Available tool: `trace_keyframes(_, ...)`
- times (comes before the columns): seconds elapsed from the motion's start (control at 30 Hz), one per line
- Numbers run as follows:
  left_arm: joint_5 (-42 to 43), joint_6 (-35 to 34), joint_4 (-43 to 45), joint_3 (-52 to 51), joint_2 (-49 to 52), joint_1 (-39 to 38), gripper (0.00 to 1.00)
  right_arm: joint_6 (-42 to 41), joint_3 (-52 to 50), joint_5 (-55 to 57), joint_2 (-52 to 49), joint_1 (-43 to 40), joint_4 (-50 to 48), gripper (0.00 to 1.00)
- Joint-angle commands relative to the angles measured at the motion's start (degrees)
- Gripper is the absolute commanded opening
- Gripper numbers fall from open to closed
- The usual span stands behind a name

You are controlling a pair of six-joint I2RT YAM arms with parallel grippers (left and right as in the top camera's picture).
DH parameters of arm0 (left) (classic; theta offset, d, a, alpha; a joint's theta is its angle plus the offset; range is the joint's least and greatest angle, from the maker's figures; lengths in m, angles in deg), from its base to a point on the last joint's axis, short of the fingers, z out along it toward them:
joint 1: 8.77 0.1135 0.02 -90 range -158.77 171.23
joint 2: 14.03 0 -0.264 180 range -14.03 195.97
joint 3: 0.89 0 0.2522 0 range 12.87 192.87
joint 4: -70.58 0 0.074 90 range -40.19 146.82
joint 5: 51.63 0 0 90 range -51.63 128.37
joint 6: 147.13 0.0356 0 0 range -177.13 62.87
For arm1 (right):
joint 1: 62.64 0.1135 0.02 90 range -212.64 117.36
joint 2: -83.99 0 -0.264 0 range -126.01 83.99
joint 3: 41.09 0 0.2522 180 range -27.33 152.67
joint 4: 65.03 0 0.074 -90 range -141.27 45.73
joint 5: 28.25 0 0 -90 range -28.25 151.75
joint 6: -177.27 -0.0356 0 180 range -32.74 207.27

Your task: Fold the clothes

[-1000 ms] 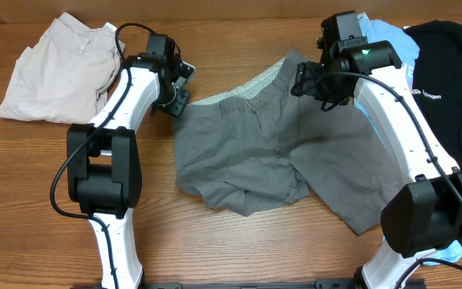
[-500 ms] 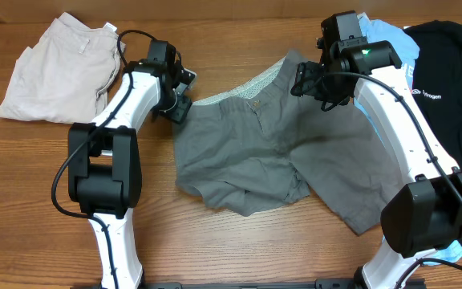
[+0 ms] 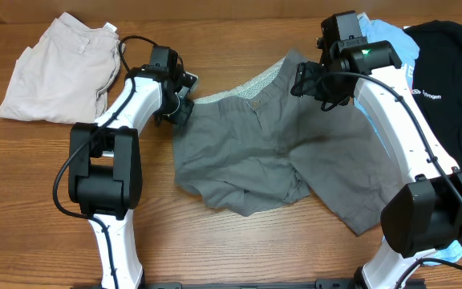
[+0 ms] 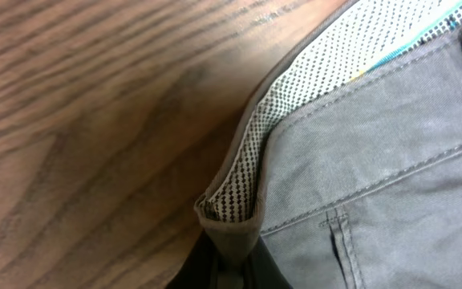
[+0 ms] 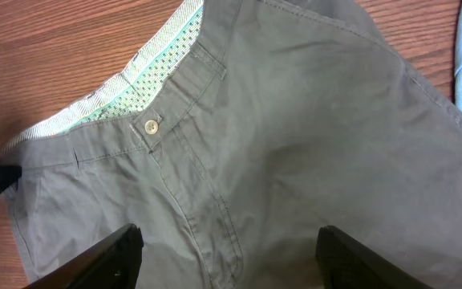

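The grey shorts [image 3: 279,152] lie spread on the table's middle, their pale speckled waistband lining [image 3: 251,83] turned up at the far edge. My left gripper [image 3: 181,108] is shut on the waistband's left corner [image 4: 229,221], pinching the fabric between its fingers. My right gripper [image 3: 311,84] is open and empty, hovering over the shorts' right waist; its view shows the fly button [image 5: 151,125] and the cloth between its spread fingers [image 5: 227,257]. Beige shorts [image 3: 58,68] lie at far left. A black T-shirt [image 3: 447,88] and a light-blue T-shirt [image 3: 391,40] lie at far right.
The wooden table [image 3: 30,201] shows bare on the left front and along the near edge. Both arm bases stand at the front edge, left [image 3: 107,185] and right [image 3: 431,217].
My left gripper has slid a little right and nearer onto the waistband's left corner. The right arm and the shorts have not visibly moved.
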Motion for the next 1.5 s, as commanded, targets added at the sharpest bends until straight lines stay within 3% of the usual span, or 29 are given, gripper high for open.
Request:
trace_keyframes(0.0,-1.4,-6.4,2.0,-1.5,0.8,0.1,0.04,0.4,-0.3,0.6,1.0,0.1,0.0,0.73)
trace_keyframes(0.17,-6.7,-10.1,3.2,1.4,0.8,0.6,0.04,0.4,-0.3,0.6,1.0,0.1,0.1,0.73)
trace_keyframes(0.4,-10.1,-10.1,-0.2,17.9,0.8,4.5,0.04,-0.1,-0.3,0.3,1.0,0.2,0.0,0.73)
trace_keyframes(0.6,-9.2,-12.1,3.6,30.3,0.8,8.3,0.04,-0.1,-0.3,-0.1,1.0,0.2,0.0,0.74)
trace_keyframes(0.63,-8.5,-12.1,4.9,31.9,0.8,8.4,0.12,-0.1,-0.3,-0.1,1.0,0.2,0.1,0.75)
trace_keyframes(0.7,-8.1,-12.2,5.2,32.6,0.8,8.4,0.58,-0.1,-0.3,-0.1,1.0,0.2,0.1,0.81)
trace_keyframes(0.77,-8.1,-12.6,3.7,32.6,0.8,7.9,0.95,-0.1,-0.3,-0.1,1.0,0.2,0.0,0.84)
trace_keyframes(0.8,-8.0,-12.6,2.4,32.6,0.8,7.7,1.00,-0.1,-0.3,-0.1,1.0,0.2,-0.1,0.84)
trace_keyframes(1.07,-7.6,-15.5,-12.4,32.9,0.7,6.1,1.00,2.1,-0.3,-2.6,1.0,0.4,-3.2,0.84)
trace_keyframes(1.2,-1.5,-17.5,-21.6,34.6,0.5,5.9,1.00,8.8,-2.1,-3.6,0.9,1.3,-7.8,0.84)
trace_keyframes(1.3,2.9,-17.6,-28.0,37.2,0.4,5.9,1.00,15.1,-4.0,-3.8,-0.5,2.1,-11.3,0.93)
trace_keyframes(1.47,4.9,-17.7,-34.4,41.0,0.4,5.9,1.00,20.6,-4.5,-5.2,-7.0,2.3,-14.6,0.95)
